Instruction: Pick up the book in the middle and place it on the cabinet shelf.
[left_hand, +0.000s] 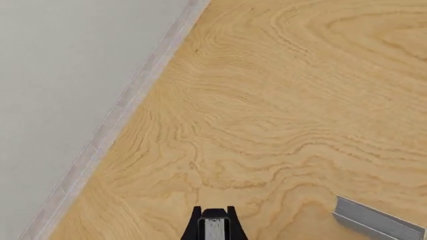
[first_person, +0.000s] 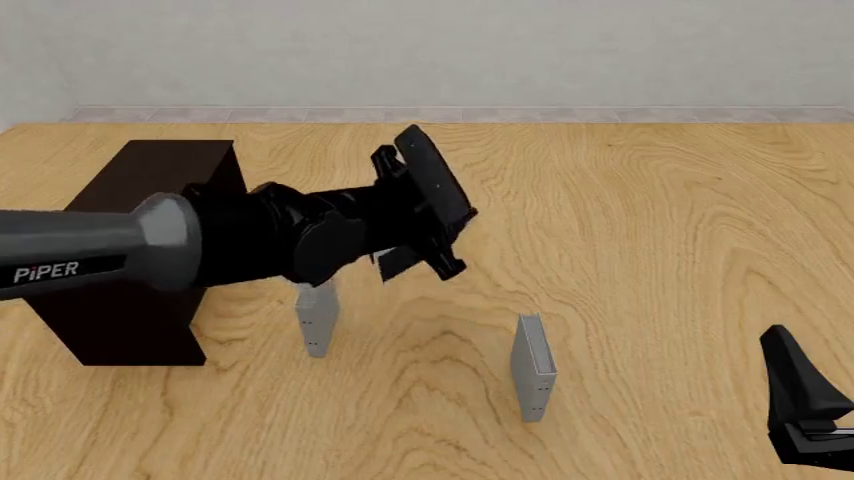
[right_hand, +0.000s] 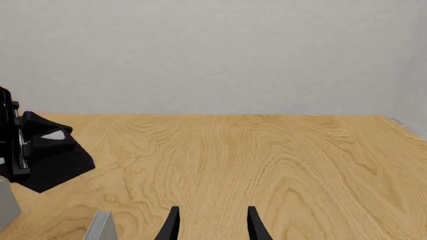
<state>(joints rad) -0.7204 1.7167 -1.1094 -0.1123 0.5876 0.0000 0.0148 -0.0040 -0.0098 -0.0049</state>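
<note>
My left gripper (first_person: 416, 212) is shut on a thin grey book (first_person: 434, 182) and holds it tilted in the air above the table, just right of the dark brown cabinet shelf (first_person: 167, 170). In the left wrist view the book (left_hand: 213, 229) shows edge-on as a pale strip between the black gripper fingers, over bare wood. The right wrist view has the held book (right_hand: 57, 162) at its far left. My right gripper (first_person: 801, 400) sits low at the near right of the table, open and holding nothing (right_hand: 212, 227).
Two thin grey books stand upright on the table: one (first_person: 316, 318) below my left arm near the cabinet, the other (first_person: 534, 368) to its right. That right one (left_hand: 377, 221) also shows in the left wrist view. A pale wall with a skirting board (first_person: 441, 115) runs along the far side.
</note>
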